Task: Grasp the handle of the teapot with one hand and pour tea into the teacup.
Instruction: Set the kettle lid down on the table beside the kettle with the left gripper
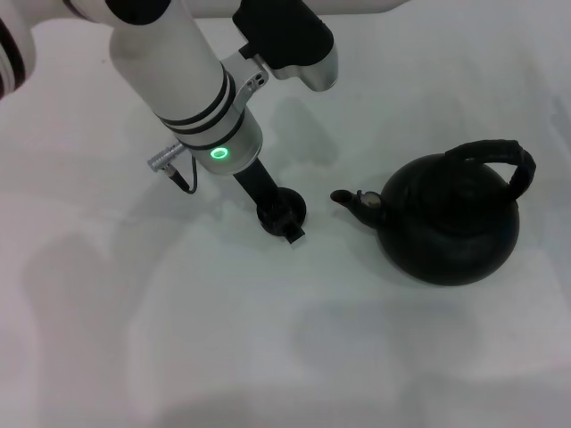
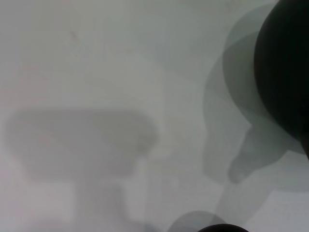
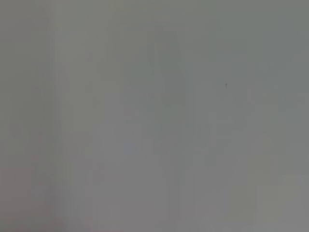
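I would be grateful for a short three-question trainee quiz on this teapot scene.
1. True or false: the left gripper is at the teacup.
2. Which way does the teapot spout point in the head view? A) toward the teacup B) away from it C) straight up
3. Fill in: the handle is touched by ____ gripper.

Key: 1 true. 2 A. 3 no. The right gripper is not in view.

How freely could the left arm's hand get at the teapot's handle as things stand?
Not very freely: the left hand sits low at the teacup, beside the spout, and the handle arches bare over the teapot with the spout and body between.
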{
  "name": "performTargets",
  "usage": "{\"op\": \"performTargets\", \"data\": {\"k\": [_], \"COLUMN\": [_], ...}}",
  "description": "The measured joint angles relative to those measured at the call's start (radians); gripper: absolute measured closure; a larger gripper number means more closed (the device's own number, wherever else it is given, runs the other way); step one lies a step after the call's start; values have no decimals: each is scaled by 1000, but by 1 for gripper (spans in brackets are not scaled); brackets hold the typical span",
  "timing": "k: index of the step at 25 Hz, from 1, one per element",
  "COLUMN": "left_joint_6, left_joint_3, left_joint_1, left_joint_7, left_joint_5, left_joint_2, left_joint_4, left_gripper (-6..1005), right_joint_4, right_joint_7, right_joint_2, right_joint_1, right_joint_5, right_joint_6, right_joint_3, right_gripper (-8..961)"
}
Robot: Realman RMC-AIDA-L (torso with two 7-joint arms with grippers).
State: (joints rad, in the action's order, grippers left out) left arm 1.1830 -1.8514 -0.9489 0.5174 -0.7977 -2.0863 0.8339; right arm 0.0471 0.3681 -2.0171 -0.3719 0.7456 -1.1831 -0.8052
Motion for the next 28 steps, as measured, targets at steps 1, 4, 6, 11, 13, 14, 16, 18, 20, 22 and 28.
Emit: {"op": "performTargets", "data": {"k": [1, 4, 6, 11, 13, 14, 16, 18, 20, 22, 28], "left_joint_6": [0, -1, -1, 1, 2, 2, 1, 0, 0, 0, 5], "left_joint_3": [-1, -3, -3, -3, -3, -3, -3, -3, -3, -3, -3], "left_joint_1": [0, -1, -3, -5, -5, -5, -4, -2, -1, -1, 29], "left_joint_7": [0, 0, 0, -1, -1, -1, -1, -1, -1, -1, 0], "left_joint_5": [0, 1, 0, 0, 1, 1, 1, 2, 2, 1, 1], "left_joint_2": [0, 0, 0, 1, 2, 2, 2, 2, 2, 2, 3], "left_joint_4": [0, 0, 0, -1, -1, -1, 0, 0, 0, 1, 71], "left_gripper": [302, 301, 301, 302, 302, 303, 246, 184, 175, 165, 136], "right_joint_4": [0, 1, 2, 2, 2, 2, 2, 2, 2, 2, 0], "right_joint_7": [-3, -10, -10, -11, -11, -11, -12, -12, -12, -13, -20], "right_joint_2": [0, 0, 0, 0, 0, 0, 0, 0, 0, 0, 0], "right_joint_1": [1, 4, 5, 4, 3, 3, 3, 4, 4, 5, 7], "right_joint_5": [0, 0, 0, 0, 0, 0, 0, 0, 0, 0, -2], "right_joint_6": [-1, -4, -2, 0, 1, 1, 2, 2, 2, 2, 3], "right_joint_3": [-1, -3, -3, -3, -3, -3, -3, -3, -3, -3, -3], "right_gripper": [108, 109, 109, 109, 109, 109, 109, 109, 109, 109, 109]}}
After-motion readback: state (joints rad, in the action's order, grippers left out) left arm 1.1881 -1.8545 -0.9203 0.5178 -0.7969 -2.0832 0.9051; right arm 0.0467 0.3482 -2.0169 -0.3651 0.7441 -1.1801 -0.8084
